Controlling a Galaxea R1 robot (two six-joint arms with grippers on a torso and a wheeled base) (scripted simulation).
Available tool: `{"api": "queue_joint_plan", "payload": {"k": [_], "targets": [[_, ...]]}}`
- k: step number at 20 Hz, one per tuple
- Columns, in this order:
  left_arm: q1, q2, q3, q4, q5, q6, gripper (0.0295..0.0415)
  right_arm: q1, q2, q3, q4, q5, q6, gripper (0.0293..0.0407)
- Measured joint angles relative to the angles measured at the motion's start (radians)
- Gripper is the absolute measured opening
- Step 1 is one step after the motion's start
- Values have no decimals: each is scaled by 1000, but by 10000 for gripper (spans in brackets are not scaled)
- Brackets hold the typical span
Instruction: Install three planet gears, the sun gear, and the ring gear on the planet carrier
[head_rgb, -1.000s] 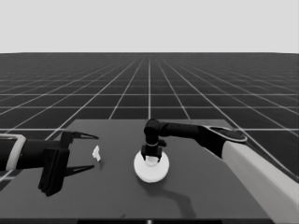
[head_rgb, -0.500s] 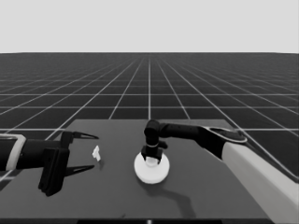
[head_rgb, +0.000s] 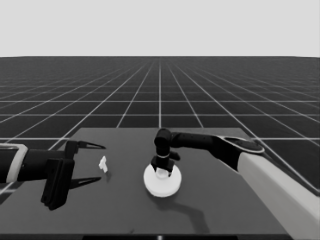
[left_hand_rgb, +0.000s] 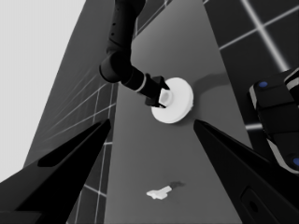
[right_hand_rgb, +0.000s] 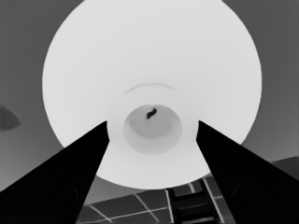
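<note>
The right end effector (head_rgb: 162, 171) stands over the middle of the larger round part (head_rgb: 162, 183), which lies flat near the centre of the counter (head_rgb: 215, 210). In the right wrist view its two fingers (right_hand_rgb: 70, 177) flank the raised hub around the central hole of the larger round part (right_hand_rgb: 152, 88), set apart on either side; whether they press on it cannot be told. The head view shows that hub between the fingers (most of the disc's top face shows there too). The left wrist view adds the side aspect: the right end effector (left_hand_rgb: 161, 96) meets the larger round part (left_hand_rgb: 180, 100) at its centre, with the thin white piece (left_hand_rgb: 159, 192) well apart. The left end effector (head_rgb: 89, 162), fingers spread, waits over the counter's left end, the thin white piece (head_rgb: 103, 164) just beside it.
</note>
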Motion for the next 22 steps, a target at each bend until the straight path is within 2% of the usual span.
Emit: {"api": "queue_joint_plan", "payload": {"k": [17, 18, 19, 22], "targets": [[0, 0, 0, 0, 0, 0, 385, 0, 0, 0, 0, 0, 148, 348], [0, 0, 0, 0, 0, 0, 385, 0, 0, 0, 0, 0, 154, 373], [0, 0, 0, 0, 0, 0, 385, 0, 0, 0, 0, 0, 157, 381], [0, 0, 0, 0, 0, 0, 385, 0, 0, 0, 0, 0, 160, 384]]}}
